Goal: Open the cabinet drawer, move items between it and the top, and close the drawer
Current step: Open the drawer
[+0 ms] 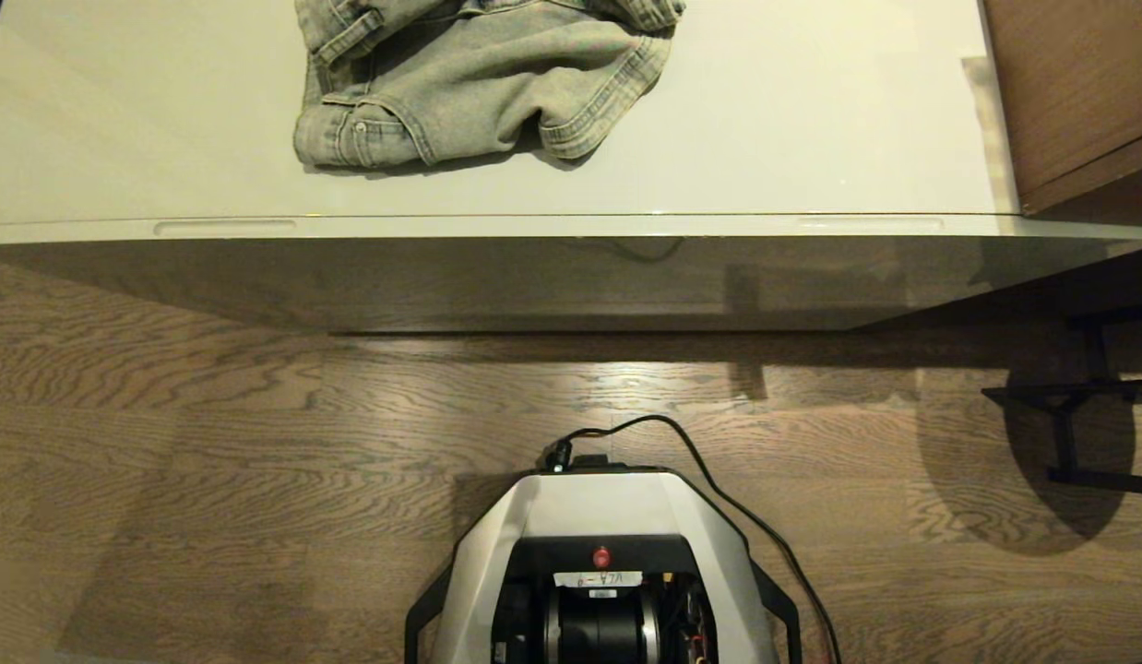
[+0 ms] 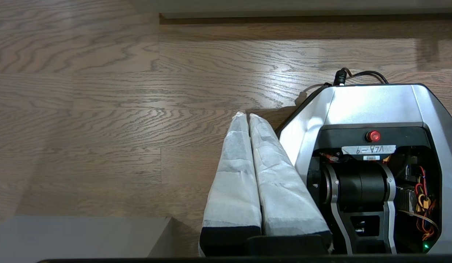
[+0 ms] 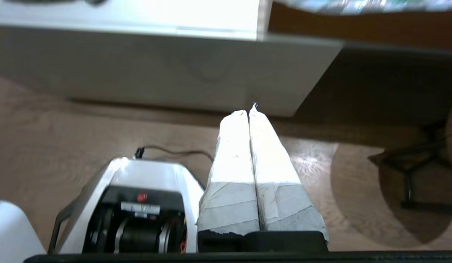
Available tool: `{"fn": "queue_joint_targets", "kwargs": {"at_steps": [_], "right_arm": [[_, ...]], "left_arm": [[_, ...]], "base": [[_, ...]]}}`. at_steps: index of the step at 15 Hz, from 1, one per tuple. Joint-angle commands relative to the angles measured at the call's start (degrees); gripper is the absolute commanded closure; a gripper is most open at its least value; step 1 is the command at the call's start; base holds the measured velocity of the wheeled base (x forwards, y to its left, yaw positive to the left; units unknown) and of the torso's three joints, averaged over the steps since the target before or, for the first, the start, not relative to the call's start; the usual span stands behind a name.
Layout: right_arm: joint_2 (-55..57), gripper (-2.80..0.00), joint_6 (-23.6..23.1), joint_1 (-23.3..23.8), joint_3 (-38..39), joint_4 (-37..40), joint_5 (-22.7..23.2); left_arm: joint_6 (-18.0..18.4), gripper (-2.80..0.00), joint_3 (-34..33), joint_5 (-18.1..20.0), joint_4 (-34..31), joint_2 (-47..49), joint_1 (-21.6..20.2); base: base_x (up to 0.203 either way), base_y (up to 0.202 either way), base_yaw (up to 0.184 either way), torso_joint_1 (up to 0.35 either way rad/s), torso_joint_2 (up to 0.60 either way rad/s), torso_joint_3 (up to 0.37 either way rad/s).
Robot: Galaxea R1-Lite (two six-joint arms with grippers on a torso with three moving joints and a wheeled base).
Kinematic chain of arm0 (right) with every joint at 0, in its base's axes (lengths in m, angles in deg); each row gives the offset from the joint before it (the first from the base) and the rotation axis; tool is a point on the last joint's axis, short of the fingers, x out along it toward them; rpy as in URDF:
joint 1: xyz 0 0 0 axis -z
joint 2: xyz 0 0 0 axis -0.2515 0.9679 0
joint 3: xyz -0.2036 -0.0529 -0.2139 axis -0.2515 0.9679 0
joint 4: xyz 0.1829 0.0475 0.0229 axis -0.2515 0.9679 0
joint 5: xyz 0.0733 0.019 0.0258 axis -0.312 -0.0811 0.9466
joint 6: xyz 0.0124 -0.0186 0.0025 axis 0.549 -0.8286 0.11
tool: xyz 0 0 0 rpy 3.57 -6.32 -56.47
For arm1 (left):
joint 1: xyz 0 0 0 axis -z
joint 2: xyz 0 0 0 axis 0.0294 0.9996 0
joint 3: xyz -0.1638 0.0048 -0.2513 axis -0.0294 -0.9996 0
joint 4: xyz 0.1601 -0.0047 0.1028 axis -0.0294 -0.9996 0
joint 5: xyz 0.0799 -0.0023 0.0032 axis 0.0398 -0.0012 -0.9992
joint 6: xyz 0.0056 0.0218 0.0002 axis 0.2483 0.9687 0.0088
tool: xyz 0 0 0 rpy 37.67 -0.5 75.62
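Note:
The cabinet's glossy off-white top [image 1: 811,111] fills the upper head view. Below its front edge the drawer front [image 1: 571,277] is closed flush. The items are out of view. Neither gripper appears in the head view. My left gripper [image 2: 248,115] is shut with nothing in it, its white-wrapped fingers [image 2: 233,175] pressed together over the wood floor beside my base. My right gripper [image 3: 249,111] is also shut and holds nothing. It points toward the right end of the cabinet front [image 3: 156,69], still apart from it.
Crumpled grey-green jeans [image 1: 479,83] lie on the top, left of centre. Brown wooden furniture [image 1: 1069,92] stands at the cabinet's right end, with a black stand's legs [image 1: 1069,406] on the floor below. My base [image 1: 603,553] and its black cable [image 1: 719,489] face the cabinet.

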Motion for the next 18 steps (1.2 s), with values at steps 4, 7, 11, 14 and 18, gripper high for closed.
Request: {"fn": "queue_joint_targets", "kwargs": {"at_steps": [4,7,11,14,18], "right_arm": [[23.8,0.00,6.2,1.4,-22.8,2.6,-0.5],[41.0,0.00,9.4,2.3,-30.0,10.3,13.0],[60.3,0.00,7.4,1.9,-28.9,12.6,23.0],[70.0,0.00,10.4,-2.0,-26.9,3.3,22.0],[74.1,0.00,21.9,-12.7,-25.6,-12.8,10.6]], "left_arm": [[0.0,0.00,0.0,0.0,0.0,0.0,0.0],[0.0,0.00,0.0,0.0,0.0,0.0,0.0],[0.0,0.00,0.0,0.0,0.0,0.0,0.0],[0.0,0.00,0.0,0.0,0.0,0.0,0.0],[0.0,0.00,-0.1,0.0,0.0,0.0,0.0]], "base": [[0.000,0.000,0.000,0.000,0.00,0.000],[0.000,0.000,0.000,0.000,0.00,0.000],[0.000,0.000,0.000,0.000,0.00,0.000],[0.000,0.000,0.000,0.000,0.00,0.000],[0.000,0.000,0.000,0.000,0.00,0.000]]}}
